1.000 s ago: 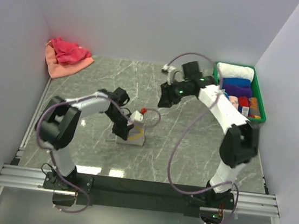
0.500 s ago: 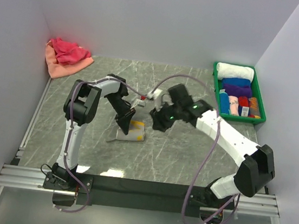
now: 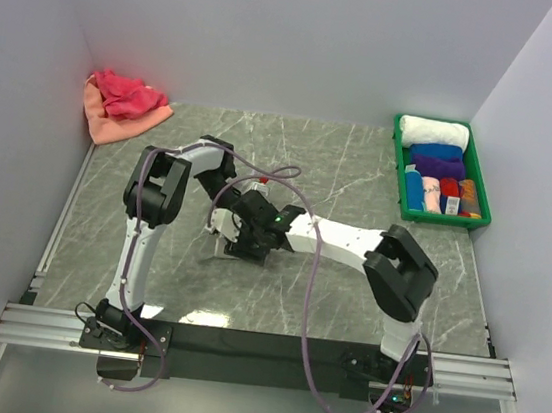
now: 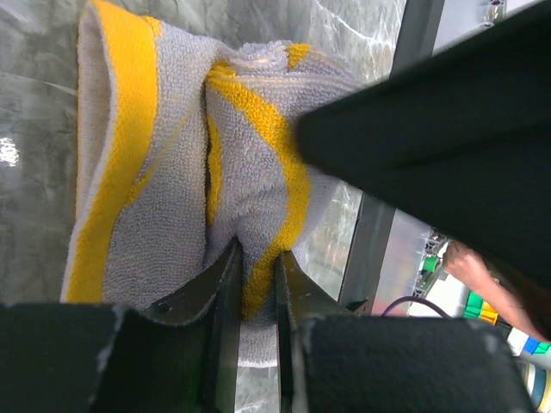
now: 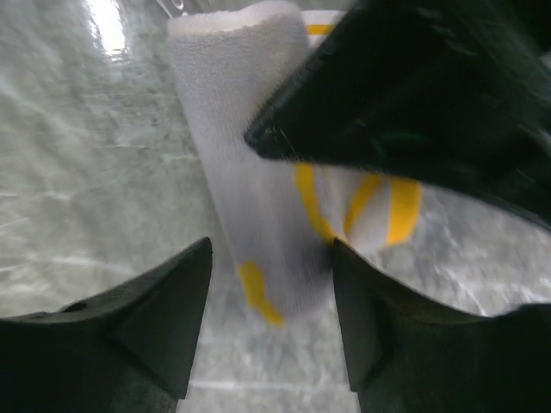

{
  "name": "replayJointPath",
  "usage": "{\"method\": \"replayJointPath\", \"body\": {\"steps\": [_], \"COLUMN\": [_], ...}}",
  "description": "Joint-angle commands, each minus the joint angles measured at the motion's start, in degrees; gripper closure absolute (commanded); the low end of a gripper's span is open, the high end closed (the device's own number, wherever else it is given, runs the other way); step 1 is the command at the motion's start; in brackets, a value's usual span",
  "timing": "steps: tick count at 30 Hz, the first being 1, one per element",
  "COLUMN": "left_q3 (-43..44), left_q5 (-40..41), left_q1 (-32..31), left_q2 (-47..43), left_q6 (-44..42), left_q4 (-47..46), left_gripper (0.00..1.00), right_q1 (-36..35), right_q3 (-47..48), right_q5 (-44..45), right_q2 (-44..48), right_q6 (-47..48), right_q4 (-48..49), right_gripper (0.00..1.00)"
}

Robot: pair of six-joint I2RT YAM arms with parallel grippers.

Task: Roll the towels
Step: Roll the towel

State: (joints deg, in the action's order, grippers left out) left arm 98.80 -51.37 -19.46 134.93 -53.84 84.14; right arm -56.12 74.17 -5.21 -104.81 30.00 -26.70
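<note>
Looking in from the near rail and finding both arms folded toward the middle of the grey marble table (image 3: 361, 167). Pinching with the left gripper (image 4: 256, 258) right now: clamping a raised fold of the yellow towel (image 4: 138, 172) between jaws pressed almost together, pale cloth and yellow stripes bunching just beyond the fingertips. Finding that towel lying on the table a little left of centre, partly rolled, mostly hiding under the two wrists in the overhead view. Seeing the right arm stretched low across from the right side, the right gripper (image 5: 271, 258) spread wide and straddling the pale rolled end of the same towel; not managing to tell whether either pad is touching the cloth. Catching a blurred black part of the other arm across the upper right of the right wrist view, the two grippers crowding close together. Moving on to the far left corner: spotting a crumpled crimson pink towel (image 3: 127, 94) sitting on a salmon orange towel (image 3: 105, 123), both against the wall, well apart from the action. Finishing at the far right: noting the green tray (image 3: 446, 220) holding rolled towels, a white roll (image 3: 433, 131) farthest back, a blue roll (image 3: 436, 151) next, a purple roll (image 3: 438, 168) after it, and smaller rolls (image 3: 444, 194) packing the nearest row.
</note>
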Motion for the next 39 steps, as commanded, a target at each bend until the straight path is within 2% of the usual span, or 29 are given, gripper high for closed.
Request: {"method": "replayJointPath", "body": {"steps": [1,2,3,4,7,8,11,15,19,21,24,25,27,28,30,31,34,39], "left_q3": [0.16,0.16,-0.01,-0.28,-2.9,-3.96,-8.27,-11.96,-16.08,-18.9,-27.85,-33.1,-40.48,-42.71,-47.02,-50.78,-56.34,-59.95], "left_q5": [8.84,8.66,8.31,7.96,5.59,4.37,1.9,-3.45,-6.71,-6.11,-2.6,-0.68,1.79,2.94,7.06,8.64,13.75,20.77], "left_q1": [0.3,0.48,0.65,1.09,3.02,3.72,7.15,13.65,22.16,23.5,23.51,22.81,19.84,18.16,14.74,10.72,2.8,-6.19], "left_q2": [4.02,3.93,3.76,3.24,0.26,-0.89,-6.07,-12.93,-22.75,-26.89,-37.52,-43.38,-48.86,-53.85,-58.27,-62.03,-67.15,-68.23], "left_q6": [-2.67,-2.5,-2.32,-2.67,-3.11,-3.46,-3.72,-3.81,-2.23,-2.75,-4.34,-4.16,-4.16,-4.25,-3.9,-4.16,-4.42,-4.6], "left_q4": [-9.08,-9.34,-9.43,-9.26,-9.96,-11.0,-12.24,-13.99,-17.06,-18.83,-25.76,-28.56,-36.04,-38.32,-45.44,-47.29,-55.21,-62.77], "left_gripper": [0.85,0.84,0.82,0.81,0.78,0.76,0.57,0.45,0.42,0.41,0.4,0.38,0.34,0.32,0.29,0.29,0.27,0.26], "right_q1": [-0.31,-0.22,-0.05,0.3,2.94,3.99,7.86,10.85,13.13,14.45,16.04,16.39,17.53,17.79,18.67,18.94,19.29,19.38], "right_q3": [3.26,3.52,3.7,4.05,4.66,5.1,7.38,10.11,16.86,18.63,23.9,26.52,28.82,31.01,33.04,35.06,37.96,40.17], "right_q5": [-1.11,-1.9,-3.99,-5.06,-11.2,-12.88,-20.35,-26.42,-32.74,-35.82,-39.43,-40.22,-42.59,-43.21,-44.96,-45.23,-45.85,-46.2], "right_q2": [-2.92,-3.72,-4.51,-5.74,-7.24,-7.59,-9.61,-12.6,-19.53,-21.47,-26.57,-28.93,-32.27,-33.34,-35.19,-36.93,-39.41,-41.96], "right_q6": [3.75,3.66,3.66,3.4,2.18,1.73,1.55,2.17,2.43,2.26,2.87,3.22,3.83,3.93,4.01,4.62,4.72,4.63], "right_q4": [1.48,0.52,-0.19,-1.85,-3.88,-5.45,-10.28,-15.3,-22.15,-24.53,-29.62,-32.16,-34.38,-36.47,-38.33,-40.52,-42.73,-44.4], "right_gripper": [0.4,0.44,0.53,0.71,1.0,1.0,1.0,1.0,1.0,1.0,1.0,1.0,1.0,1.0,1.0,1.0,1.0,1.0]}}
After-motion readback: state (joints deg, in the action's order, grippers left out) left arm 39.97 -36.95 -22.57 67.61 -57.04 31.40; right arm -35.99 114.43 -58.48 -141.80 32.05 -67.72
